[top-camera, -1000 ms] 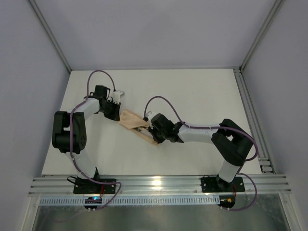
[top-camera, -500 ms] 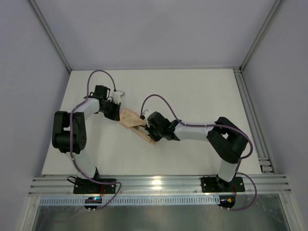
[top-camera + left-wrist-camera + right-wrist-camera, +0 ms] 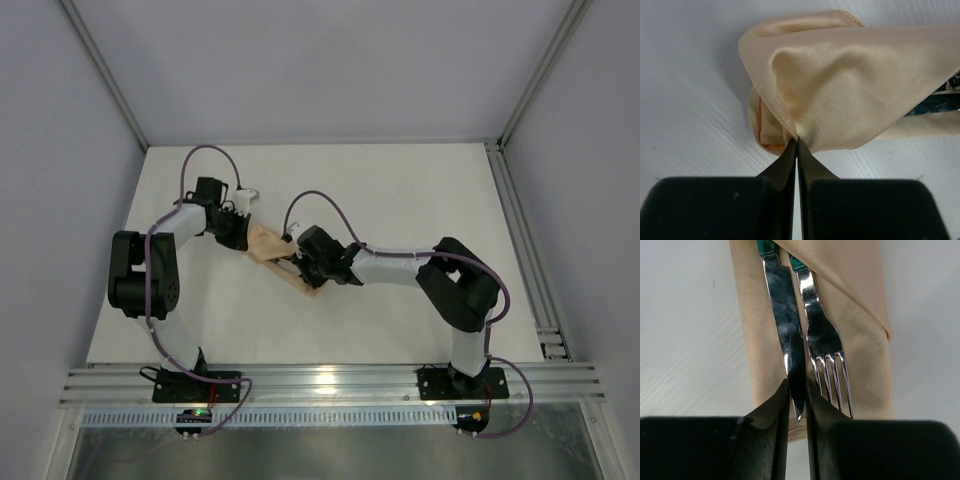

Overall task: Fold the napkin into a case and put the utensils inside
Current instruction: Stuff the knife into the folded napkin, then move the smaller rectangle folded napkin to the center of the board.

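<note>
Risk, knife: The right gripper has the knife only by the tip of the blade, which is smooth and narrow. If the knife is pushed deeper, the blade may slip between the fingers or turn, and the handle may catch in the cloth.
Risk, flap: The left gripper has only a small pinch of the flap at its hem. If the cloth slides out, the flap probably falls on the utensils and closes the pocket.
Risk, case: The case is soft and is held only at the flap, so a push along the knife may drag or wrinkle it on the table.
Risk, fork: The fork lies just beside the knife; a sideways turn of the blade may knock it out of line.
Left claw: Clenched, with no visible gap between the fingers, gripping the flap edge, which rises in a bulge.
Right claw: Closed to the thickness of the blade, grasping the knife near its tip. Whether the fingers also touch the cloth below cannot be told.
Place of the things: The case lies on the table between the two grippers. Knife and fork lie on it side by side, their green handle ends under the diagonal flap, blade and tines outside.
</note>
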`<action>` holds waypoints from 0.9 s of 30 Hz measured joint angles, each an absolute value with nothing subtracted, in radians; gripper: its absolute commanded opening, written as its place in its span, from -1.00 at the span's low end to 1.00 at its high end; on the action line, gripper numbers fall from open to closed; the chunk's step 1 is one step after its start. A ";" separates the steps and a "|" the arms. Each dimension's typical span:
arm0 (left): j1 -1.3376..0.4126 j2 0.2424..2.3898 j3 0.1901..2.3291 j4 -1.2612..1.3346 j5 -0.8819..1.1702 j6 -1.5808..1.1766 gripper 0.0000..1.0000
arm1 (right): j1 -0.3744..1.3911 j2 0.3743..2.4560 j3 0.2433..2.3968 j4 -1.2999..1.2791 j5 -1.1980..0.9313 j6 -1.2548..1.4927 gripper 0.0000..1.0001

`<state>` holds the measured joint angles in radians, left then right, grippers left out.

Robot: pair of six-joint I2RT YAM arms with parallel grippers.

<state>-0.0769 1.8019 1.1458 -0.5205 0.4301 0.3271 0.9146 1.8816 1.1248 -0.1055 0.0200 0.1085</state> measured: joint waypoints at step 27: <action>-0.051 1.758 1.191 -0.539 0.339 0.320 -0.04 | 0.665 1.541 0.812 -0.051 -0.094 0.436 -0.01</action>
<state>-0.0513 1.7576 1.1912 -0.5388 0.3389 0.3199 0.6647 1.5410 0.8124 -0.0505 -0.0937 0.4362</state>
